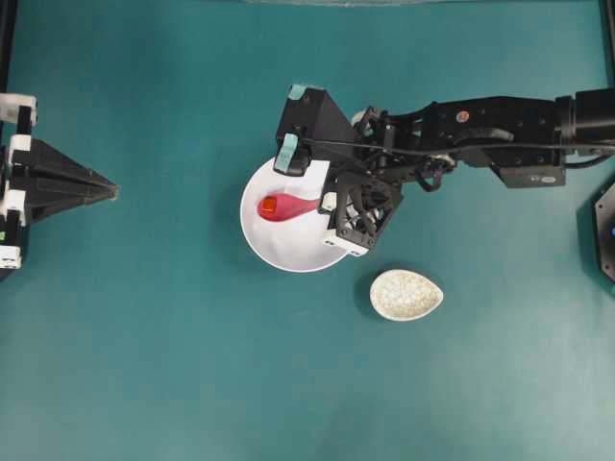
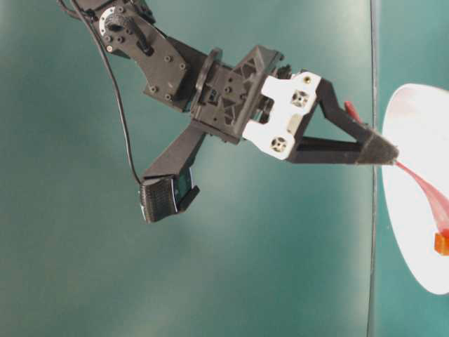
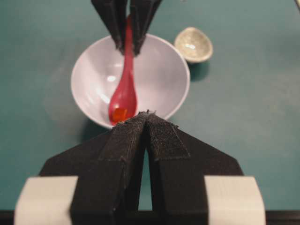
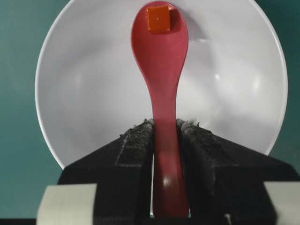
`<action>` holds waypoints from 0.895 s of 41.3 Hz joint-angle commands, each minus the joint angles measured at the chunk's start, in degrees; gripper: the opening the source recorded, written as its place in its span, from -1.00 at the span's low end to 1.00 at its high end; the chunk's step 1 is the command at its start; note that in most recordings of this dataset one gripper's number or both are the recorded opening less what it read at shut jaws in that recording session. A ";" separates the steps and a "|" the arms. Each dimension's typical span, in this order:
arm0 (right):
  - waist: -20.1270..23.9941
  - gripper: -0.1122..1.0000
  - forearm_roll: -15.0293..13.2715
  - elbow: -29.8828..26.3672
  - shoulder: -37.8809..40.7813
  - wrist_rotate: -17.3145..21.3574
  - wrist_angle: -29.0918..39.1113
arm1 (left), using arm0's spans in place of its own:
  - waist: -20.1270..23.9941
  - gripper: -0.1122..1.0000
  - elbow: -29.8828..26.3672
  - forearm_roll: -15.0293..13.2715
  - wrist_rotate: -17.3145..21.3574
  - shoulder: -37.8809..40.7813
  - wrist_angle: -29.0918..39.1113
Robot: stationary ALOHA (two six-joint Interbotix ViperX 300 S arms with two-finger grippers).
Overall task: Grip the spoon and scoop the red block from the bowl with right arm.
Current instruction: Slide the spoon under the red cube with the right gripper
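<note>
The pink-red spoon (image 4: 161, 70) lies over the white bowl (image 4: 84, 93), its handle clamped between the pads of my right gripper (image 4: 164, 125). The tiny red block (image 4: 157, 18) sits in the far end of the spoon's scoop. From overhead the spoon (image 1: 288, 206) points left inside the bowl (image 1: 288, 252), with the red block (image 1: 268, 205) in its scoop and the right gripper (image 1: 325, 201) at the handle. At table level the right gripper (image 2: 390, 152) holds the spoon (image 2: 428, 189) in front of the bowl (image 2: 414, 133). My left gripper (image 1: 113, 191) rests shut at the far left, its tips (image 3: 146, 114) together.
A speckled beige teardrop dish (image 1: 405, 294) sits on the teal table to the lower right of the bowl, also visible as the small dish (image 3: 193, 44) behind the bowl in the left wrist view. The right arm (image 1: 480, 134) stretches in from the right edge.
</note>
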 commanded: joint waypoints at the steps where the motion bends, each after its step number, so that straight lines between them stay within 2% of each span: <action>1: 0.18 -0.37 -0.09 -0.44 -1.32 0.18 -0.53 | -0.09 -0.81 -1.85 0.18 -0.09 0.44 -0.26; 14: 0.97 -0.37 -0.09 2.81 -3.52 0.18 -2.02 | -0.09 -0.81 -1.85 0.18 -0.09 0.44 -0.26; 28: 1.49 -0.37 0.00 9.84 -7.91 0.26 -11.87 | -0.09 -0.81 -1.85 0.18 -0.26 0.35 -0.26; 37: 1.67 -0.37 0.09 13.18 -10.20 0.35 -14.59 | -0.09 -0.81 -1.85 0.18 -0.26 0.18 -0.26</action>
